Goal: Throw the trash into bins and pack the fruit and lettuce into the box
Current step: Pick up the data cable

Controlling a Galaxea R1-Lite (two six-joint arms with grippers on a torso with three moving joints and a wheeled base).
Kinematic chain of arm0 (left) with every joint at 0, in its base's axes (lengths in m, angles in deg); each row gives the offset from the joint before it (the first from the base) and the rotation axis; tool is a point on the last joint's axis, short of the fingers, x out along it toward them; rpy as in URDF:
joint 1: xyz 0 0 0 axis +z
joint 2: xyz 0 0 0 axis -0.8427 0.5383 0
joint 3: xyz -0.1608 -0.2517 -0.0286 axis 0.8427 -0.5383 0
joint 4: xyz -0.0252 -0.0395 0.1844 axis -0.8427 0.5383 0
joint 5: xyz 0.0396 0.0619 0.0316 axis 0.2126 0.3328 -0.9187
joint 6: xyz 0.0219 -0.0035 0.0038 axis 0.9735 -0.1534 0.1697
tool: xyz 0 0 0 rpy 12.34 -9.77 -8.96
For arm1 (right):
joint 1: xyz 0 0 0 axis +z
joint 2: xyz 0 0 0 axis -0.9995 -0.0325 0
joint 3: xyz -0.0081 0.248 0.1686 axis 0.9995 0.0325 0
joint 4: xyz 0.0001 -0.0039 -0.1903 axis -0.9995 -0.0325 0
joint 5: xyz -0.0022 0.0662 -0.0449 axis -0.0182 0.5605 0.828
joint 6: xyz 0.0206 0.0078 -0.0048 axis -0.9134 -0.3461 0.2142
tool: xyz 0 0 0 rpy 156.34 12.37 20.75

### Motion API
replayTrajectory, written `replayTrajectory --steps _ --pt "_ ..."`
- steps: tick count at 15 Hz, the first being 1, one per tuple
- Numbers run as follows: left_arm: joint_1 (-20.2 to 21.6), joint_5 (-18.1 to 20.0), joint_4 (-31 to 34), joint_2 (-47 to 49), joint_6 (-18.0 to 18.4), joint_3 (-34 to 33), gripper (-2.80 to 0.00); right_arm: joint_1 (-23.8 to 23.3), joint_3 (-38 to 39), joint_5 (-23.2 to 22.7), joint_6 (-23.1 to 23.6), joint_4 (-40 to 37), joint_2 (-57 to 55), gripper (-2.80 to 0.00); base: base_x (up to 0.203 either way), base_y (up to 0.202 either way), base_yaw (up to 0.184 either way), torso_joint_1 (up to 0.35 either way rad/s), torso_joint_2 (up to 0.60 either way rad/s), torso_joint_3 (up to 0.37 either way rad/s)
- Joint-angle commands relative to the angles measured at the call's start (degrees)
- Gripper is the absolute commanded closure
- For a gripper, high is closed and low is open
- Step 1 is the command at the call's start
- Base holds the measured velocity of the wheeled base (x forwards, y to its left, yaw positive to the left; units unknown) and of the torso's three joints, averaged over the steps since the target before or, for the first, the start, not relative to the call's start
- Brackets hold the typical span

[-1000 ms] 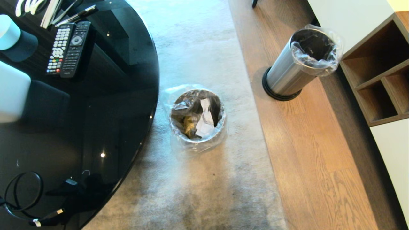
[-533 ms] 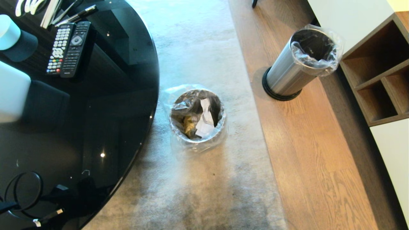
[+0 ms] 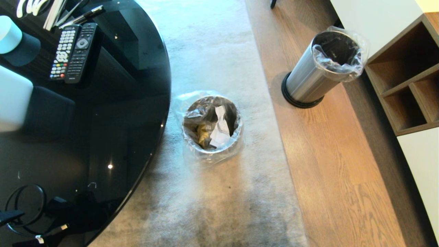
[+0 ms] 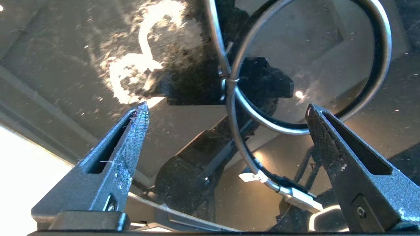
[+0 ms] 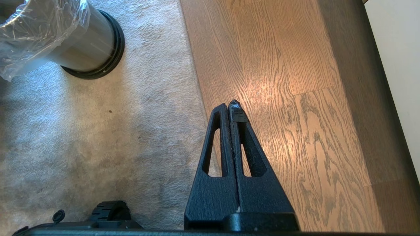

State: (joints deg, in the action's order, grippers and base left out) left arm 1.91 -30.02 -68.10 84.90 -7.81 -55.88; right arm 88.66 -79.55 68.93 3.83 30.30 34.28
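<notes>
One steel bin (image 3: 212,127) stands on the carpet beside the table. Inside it lie the trash, a white tissue (image 3: 219,132) and a gold wrapper (image 3: 203,134). The second bin (image 3: 322,67) stands on the wood floor at the far right, its liner showing nothing inside. A white corner of the box (image 3: 13,99) shows at the left edge. Fruit and lettuce are out of view. My left gripper (image 4: 224,109) hangs open and empty low over the black glass table (image 3: 113,113), one fingertip (image 3: 12,216) showing at the near left. My right gripper (image 5: 231,105) is shut on nothing above the carpet's edge, near the carpet bin (image 5: 85,49).
A looped black cable (image 4: 377,85) with a USB plug (image 4: 302,200) lies on the glass under the left gripper. Two remotes (image 3: 73,51) and pens lie at the table's far side. A wooden shelf unit (image 3: 408,79) stands at the right.
The left gripper's fingertip has come into the head view at the near left edge, over the cable loop. Bins, trash and right arm have not moved.
</notes>
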Motion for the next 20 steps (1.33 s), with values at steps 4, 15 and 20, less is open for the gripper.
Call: replayTrajectory --steps 4,15,20 --pt "-0.10 4.10 -2.15 0.74 -0.11 -0.09 -2.80 0.09 -0.01 0.02 -0.02 -0.01 -0.07 0.00 0.000 0.000 0.000 0.000 0.00 0.000" --pt "-0.19 9.13 -9.55 7.15 0.06 -0.48 -2.80 0.07 -0.01 0.02 -0.02 -0.01 -0.07 0.00 0.000 0.000 0.000 0.000 0.00 0.000" --pt "-0.90 9.23 -9.70 7.63 0.11 -0.88 -2.80 0.00 -0.01 0.02 -0.02 -0.01 -0.07 0.00 0.000 0.000 0.000 0.000 0.00 0.000"
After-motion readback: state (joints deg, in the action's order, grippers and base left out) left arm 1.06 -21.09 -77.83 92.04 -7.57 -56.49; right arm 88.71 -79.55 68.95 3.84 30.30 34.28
